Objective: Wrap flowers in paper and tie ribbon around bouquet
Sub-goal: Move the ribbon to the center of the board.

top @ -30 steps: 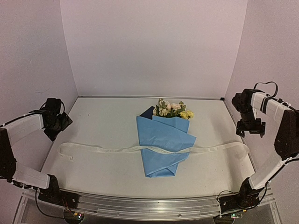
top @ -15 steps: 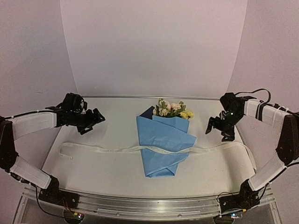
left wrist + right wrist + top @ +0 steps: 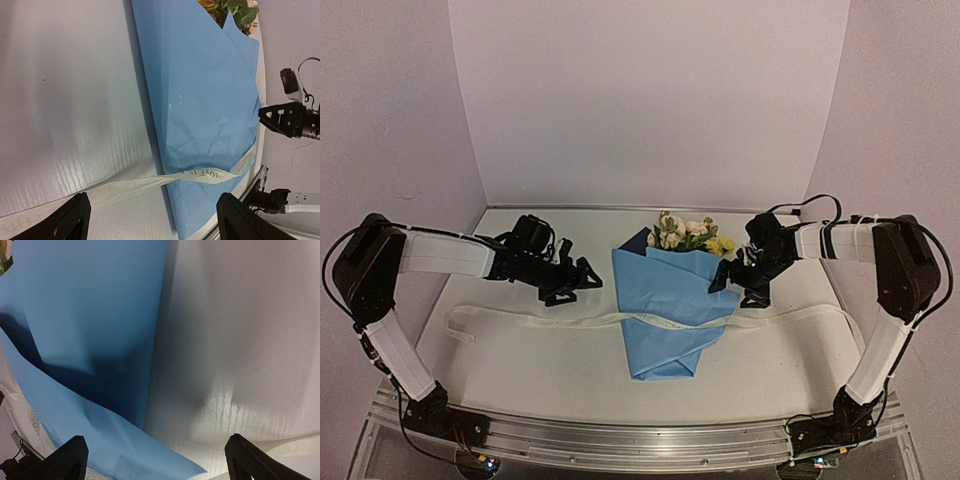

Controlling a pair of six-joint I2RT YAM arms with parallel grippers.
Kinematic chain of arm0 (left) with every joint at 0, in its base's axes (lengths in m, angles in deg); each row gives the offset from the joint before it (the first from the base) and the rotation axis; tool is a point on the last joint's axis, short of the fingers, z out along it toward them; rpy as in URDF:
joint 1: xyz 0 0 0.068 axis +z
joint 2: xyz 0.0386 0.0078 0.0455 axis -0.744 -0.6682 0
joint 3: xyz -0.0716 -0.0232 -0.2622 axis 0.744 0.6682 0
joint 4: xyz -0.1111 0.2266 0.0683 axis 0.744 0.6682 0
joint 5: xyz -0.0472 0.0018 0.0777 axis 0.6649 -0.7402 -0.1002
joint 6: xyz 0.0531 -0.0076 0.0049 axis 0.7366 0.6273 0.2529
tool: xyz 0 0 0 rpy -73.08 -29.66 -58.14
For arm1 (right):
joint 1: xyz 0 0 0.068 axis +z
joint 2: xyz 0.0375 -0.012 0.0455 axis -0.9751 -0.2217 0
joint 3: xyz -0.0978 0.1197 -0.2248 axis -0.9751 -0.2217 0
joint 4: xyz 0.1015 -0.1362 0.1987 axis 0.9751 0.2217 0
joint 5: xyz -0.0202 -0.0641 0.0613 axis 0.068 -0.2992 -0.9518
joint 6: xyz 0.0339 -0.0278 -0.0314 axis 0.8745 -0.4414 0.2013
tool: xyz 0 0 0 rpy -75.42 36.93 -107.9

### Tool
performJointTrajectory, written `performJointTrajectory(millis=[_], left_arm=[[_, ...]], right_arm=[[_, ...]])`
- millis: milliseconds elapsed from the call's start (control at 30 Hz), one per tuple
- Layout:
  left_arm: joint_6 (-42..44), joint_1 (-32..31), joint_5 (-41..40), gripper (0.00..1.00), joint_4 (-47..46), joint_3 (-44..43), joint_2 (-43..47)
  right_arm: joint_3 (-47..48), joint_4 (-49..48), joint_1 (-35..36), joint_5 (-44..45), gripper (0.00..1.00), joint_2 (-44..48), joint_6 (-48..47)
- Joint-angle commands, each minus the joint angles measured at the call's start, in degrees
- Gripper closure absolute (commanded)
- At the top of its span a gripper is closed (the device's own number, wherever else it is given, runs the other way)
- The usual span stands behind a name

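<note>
Here, both claws hang wide open on either side of the wrapped bouquet.
We see the paper (image 3: 668,300) folded into a cone around the flowers (image 3: 688,236), lying about midway between the left and right edges of the bench (image 3: 520,375), with the blooms toward the far edge and the pointed end toward the near edge. The ribbon (image 3: 535,322) lies flat across the bench from left to right and crosses over the lower half of the paper, its ends reaching well out toward both side edges. The left claw (image 3: 578,285) stands spread apart and holds nothing, just beside the paper's left edge on the far side of the ribbon. The right claw (image 3: 734,288) is likewise spread and empty, close to the paper's right corner.
</note>
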Motion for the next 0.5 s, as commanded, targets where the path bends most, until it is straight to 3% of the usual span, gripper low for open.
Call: performJointTrajectory(millis=[0,467], left_arm=[[1.67,-0.91,3.72,0.1,-2.73,-3.69,-2.7],[0.81,-1.07,6.38,0.16,-4.36,-5.64,-9.79]], right_arm=[[1.82,-6.85,0.4,-3.07,0.02,-3.49,-3.65],[-3.88,-22.07,3.92,-8.64,0.06,-8.63,2.42]])
